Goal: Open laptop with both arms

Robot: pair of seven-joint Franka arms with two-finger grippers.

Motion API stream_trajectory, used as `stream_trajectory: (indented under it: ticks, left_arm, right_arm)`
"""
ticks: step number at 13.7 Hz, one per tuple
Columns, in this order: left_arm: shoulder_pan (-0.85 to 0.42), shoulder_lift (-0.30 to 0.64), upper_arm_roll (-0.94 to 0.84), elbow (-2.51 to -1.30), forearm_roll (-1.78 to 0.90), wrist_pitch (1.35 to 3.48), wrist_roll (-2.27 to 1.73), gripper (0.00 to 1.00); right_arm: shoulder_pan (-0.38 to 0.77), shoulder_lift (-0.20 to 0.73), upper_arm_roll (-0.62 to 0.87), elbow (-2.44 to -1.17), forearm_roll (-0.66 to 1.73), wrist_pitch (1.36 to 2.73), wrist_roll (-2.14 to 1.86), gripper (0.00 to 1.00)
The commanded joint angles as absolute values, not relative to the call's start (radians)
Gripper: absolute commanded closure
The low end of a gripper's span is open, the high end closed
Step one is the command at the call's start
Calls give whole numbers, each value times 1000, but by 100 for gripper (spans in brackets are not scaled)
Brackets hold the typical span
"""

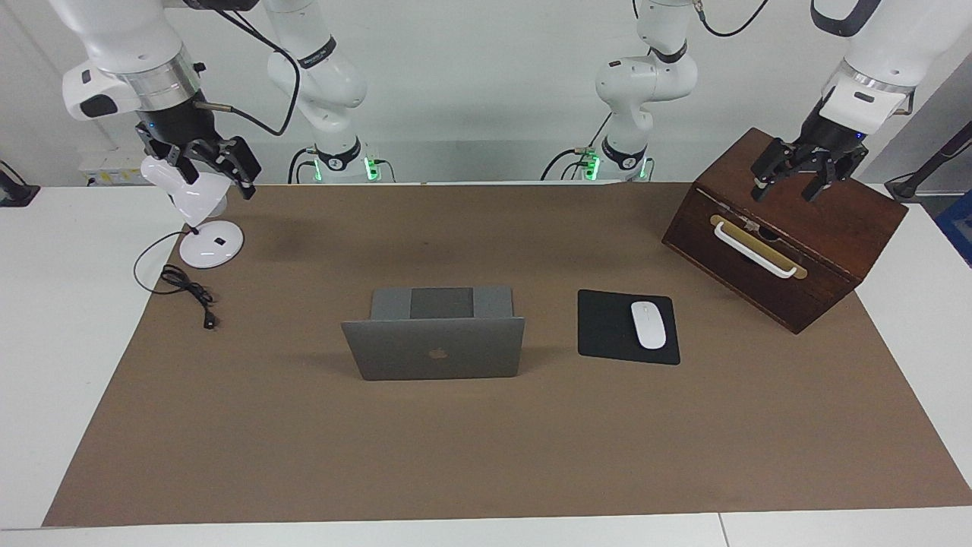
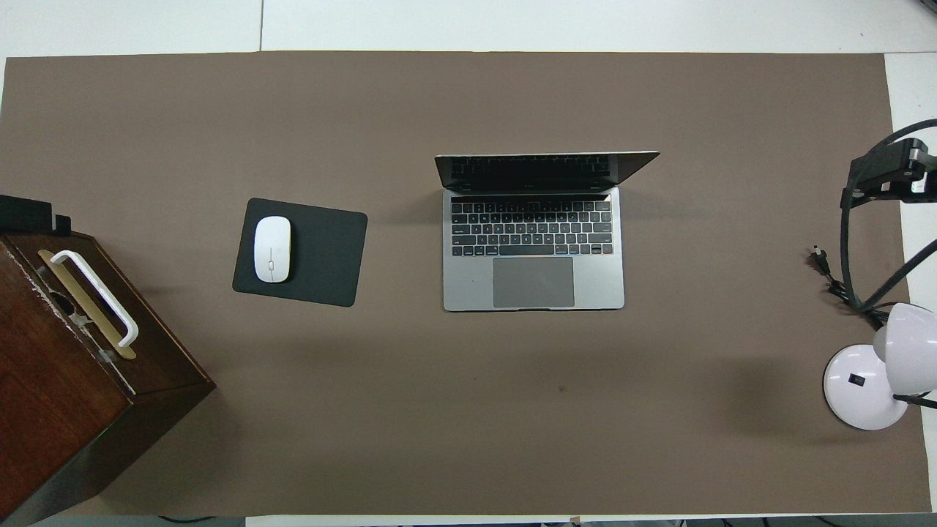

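Observation:
The silver-grey laptop (image 1: pixel 434 349) stands open in the middle of the brown mat, its lid upright with the apple logo facing away from the robots. Its keyboard and trackpad show in the overhead view (image 2: pixel 533 252). My left gripper (image 1: pixel 790 188) hangs open and empty over the top of the wooden box (image 1: pixel 835 228); only its edge shows in the overhead view (image 2: pixel 29 216). My right gripper (image 1: pixel 215 176) hangs open and empty over the table beside the white desk lamp, and it also shows in the overhead view (image 2: pixel 887 172). Both grippers are well away from the laptop.
A black mouse pad (image 1: pixel 607 327) with a white mouse (image 1: pixel 648 324) lies beside the laptop toward the left arm's end. The wooden box has a white handle (image 1: pixel 755 248). The desk lamp (image 1: pixel 211 247) and its black cord (image 1: pixel 186 287) are at the right arm's end.

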State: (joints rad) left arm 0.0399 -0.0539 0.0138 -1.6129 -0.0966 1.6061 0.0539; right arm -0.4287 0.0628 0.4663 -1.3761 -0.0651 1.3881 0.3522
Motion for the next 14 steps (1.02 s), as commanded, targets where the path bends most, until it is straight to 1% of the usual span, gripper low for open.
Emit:
stream_trajectory:
  ticks: [1,3,5,7,10,14]
  left_arm:
    - [38,28,6,-1514,-78,1557,37,0]
    - [29,37,5,-1516,-61,1577,37,0]
    - [28,32,-1,-1542,-52,1586,34,0]
    - [3,22,-2,-1569,-51,1589,23,0]
    - [-11,15,-2,-1580,-48,1592,8,0]
    - [-9,17,-2,-1574,-32,1594,9,0]
  right_arm:
    - [-428,22,469,-1431,-43,1393,353,0]
    - [-414,18,471,-1434,-41,1390,351,0]
    - [-414,20,469,-1434,3,1413,325,0]
    - [-400,0,472,-1483,11,1498,420,0]
    - [-400,-31,477,-1506,29,1482,284,0]
    - [-399,-35,476,-1506,28,1486,250,0]
